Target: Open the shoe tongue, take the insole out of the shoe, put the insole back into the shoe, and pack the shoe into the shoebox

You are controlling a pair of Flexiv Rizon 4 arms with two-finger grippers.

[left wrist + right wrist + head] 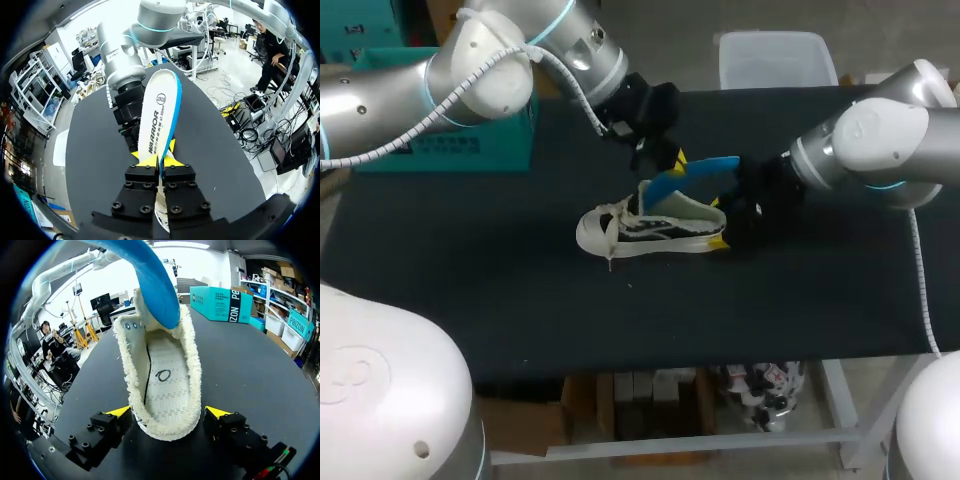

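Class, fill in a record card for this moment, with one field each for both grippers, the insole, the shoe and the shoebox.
Left gripper: shut on the insole's edge near its middle
Insole: held above the shoe's opening
Shoe: upright on the table, footbed bare
Right gripper: at the shoe's heel
Shoebox: rear left of the table, apart from the shoe

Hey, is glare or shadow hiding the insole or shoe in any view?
Head view: no glare; shoe pale against the dark table. Left wrist view: insole brightly lit at its far end. Right wrist view: shoe's inside evenly lit.
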